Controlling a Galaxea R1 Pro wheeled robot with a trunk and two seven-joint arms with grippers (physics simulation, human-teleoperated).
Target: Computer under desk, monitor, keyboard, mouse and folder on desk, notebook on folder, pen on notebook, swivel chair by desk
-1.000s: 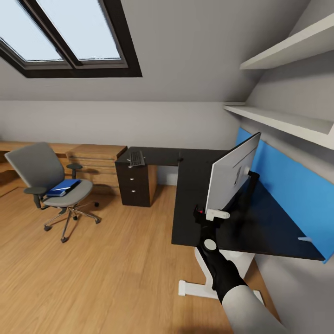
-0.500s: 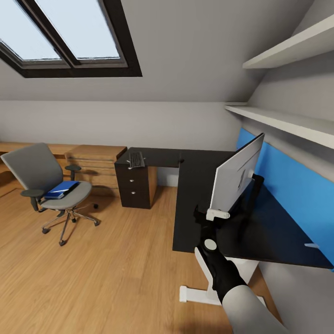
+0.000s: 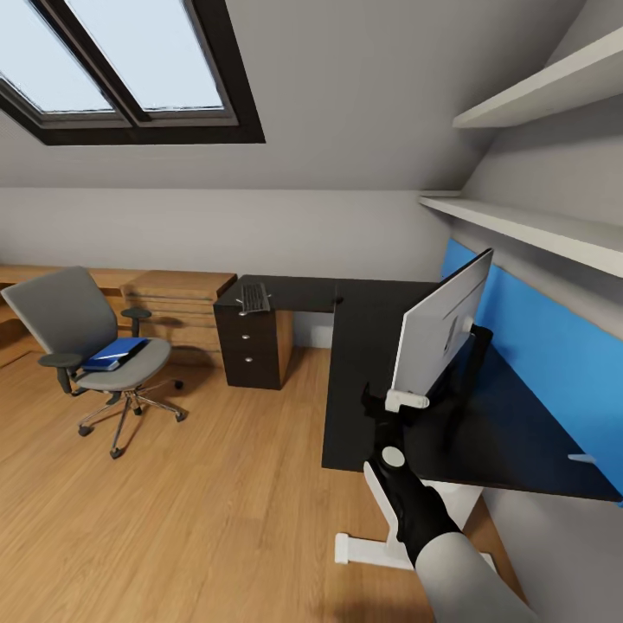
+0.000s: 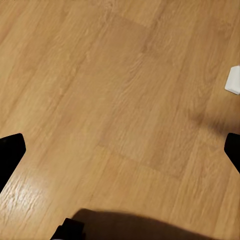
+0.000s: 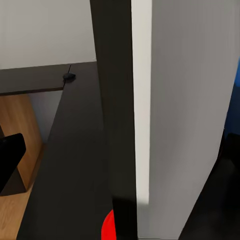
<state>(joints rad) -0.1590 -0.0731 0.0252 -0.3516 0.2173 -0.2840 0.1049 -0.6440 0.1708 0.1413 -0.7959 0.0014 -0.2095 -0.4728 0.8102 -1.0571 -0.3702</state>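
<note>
The monitor [image 3: 437,333] leans over the near arm of the black desk [image 3: 363,346], silver back toward me. My right gripper [image 3: 391,405] is at its lower near corner. In the right wrist view the monitor's edge [image 5: 120,125] runs between the fingers, and the one visible finger [image 5: 10,160] stands well clear of it, so the gripper is open. The keyboard [image 3: 253,297] lies above the drawer unit [image 3: 253,346], and the mouse [image 3: 336,297] sits near the desk's inner corner. The blue folder [image 3: 117,350] rests on the swivel chair [image 3: 78,320]. My left gripper [image 4: 120,150] hangs open over the floor.
A light-wood chest [image 3: 177,303] stands between chair and desk. A blue wall panel [image 3: 554,363] and two white shelves [image 3: 519,225] lie behind the desk. The desk's white foot [image 3: 363,547] is by my right arm. Wooden floor [image 3: 190,484] spreads out to the left.
The whole head view shifted a little a second ago, sliding the chair leftward in frame. Over the last half second nothing has visibly moved.
</note>
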